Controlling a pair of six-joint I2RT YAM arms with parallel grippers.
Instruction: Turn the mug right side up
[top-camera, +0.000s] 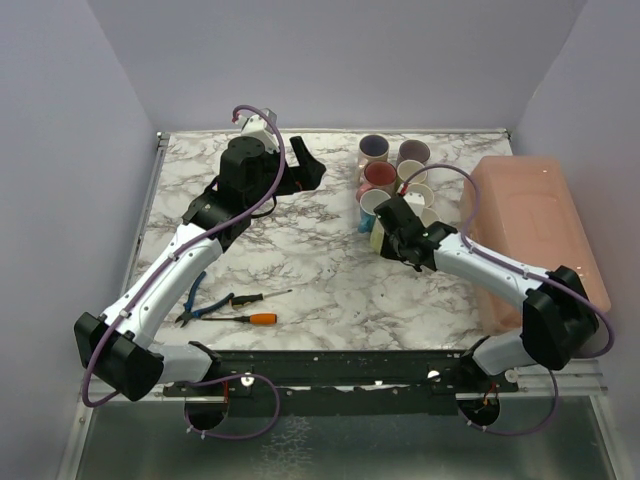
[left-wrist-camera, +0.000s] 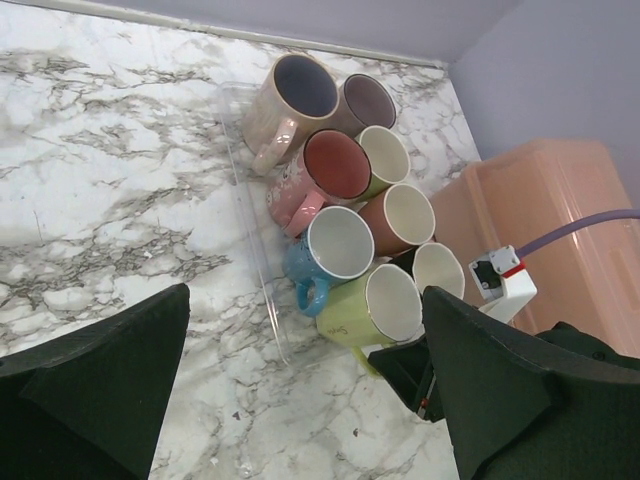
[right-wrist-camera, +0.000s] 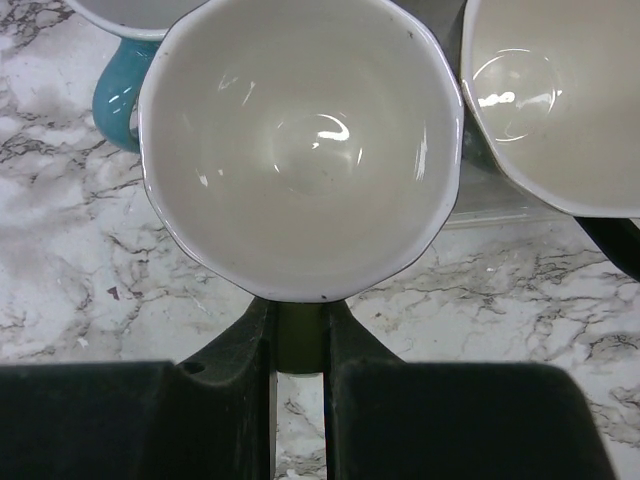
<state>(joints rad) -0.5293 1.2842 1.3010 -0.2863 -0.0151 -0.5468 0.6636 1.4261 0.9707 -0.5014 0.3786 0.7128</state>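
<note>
The right gripper pinches the handle of the green mug at the near edge of the mug cluster, its mouth facing the wrist, while the left gripper hangs spread, well apart.

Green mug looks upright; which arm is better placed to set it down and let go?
Right. The right claw is closed on the green mug, opening up, beside the blue mug. The left claw hangs open over bare marble, well away from it.
</note>
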